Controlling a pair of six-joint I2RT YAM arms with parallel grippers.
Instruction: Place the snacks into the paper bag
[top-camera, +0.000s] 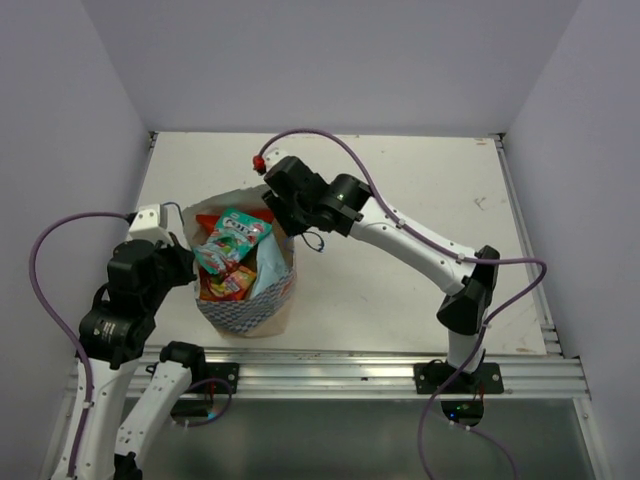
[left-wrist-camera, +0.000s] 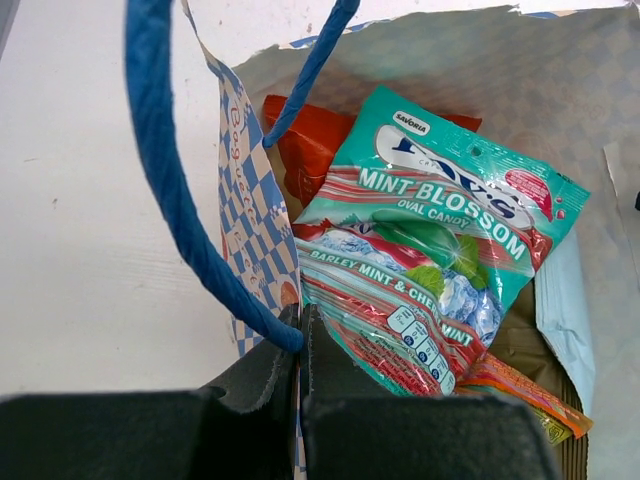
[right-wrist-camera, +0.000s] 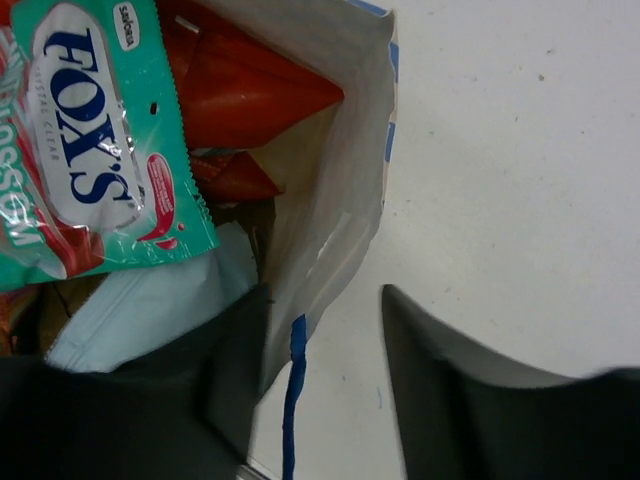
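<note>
1. Paper bag (top-camera: 245, 312) stands upright on the table (top-camera: 420, 200) with its mouth open and the snacks inside. It is stiff paper and rectangular, blue-and-white checks outside, plain white inside, with a ragged, creased top edge. A twisted blue cord handle (left-wrist-camera: 165, 170) loops up at the bag's left rim.
2. Left gripper (left-wrist-camera: 300, 335) is at the bag's left rim. Its matte black fingers are pressed together, clamped on the paper bag wall right where the cord meets it.
3. Inside the bag, left to right:
   - red chip bag (left-wrist-camera: 305, 140), glossy and crinkled, in the far-left corner;
   - teal packet (left-wrist-camera: 440, 230), shiny film with mint candy print, lying flat on top of the pile;
   - red-yellow packet (left-wrist-camera: 520, 390), small, poking out under the teal packet on the near side;
   - light-blue chip bag (right-wrist-camera: 150, 300), pale and smooth, against the right wall.
4. Right gripper (right-wrist-camera: 322, 295) is at the bag's far-right rim with its fingers apart. One finger is inside the bag and one outside, with the white wall and a blue cord strand in the gap, not squeezed. Can't tell if the inner finger touches the wall.
5. Table is white, flat and matte, with faint specks and scuffs right of the bag. A ribbed metal rail (top-camera: 350, 375) runs along the edge nearest the bag.
6. Walls (top-camera: 330, 60) are plain pale lilac-grey, closing in left, behind and right of the bag. Purple cables (top-camera: 45, 250) loop off both arms.
</note>
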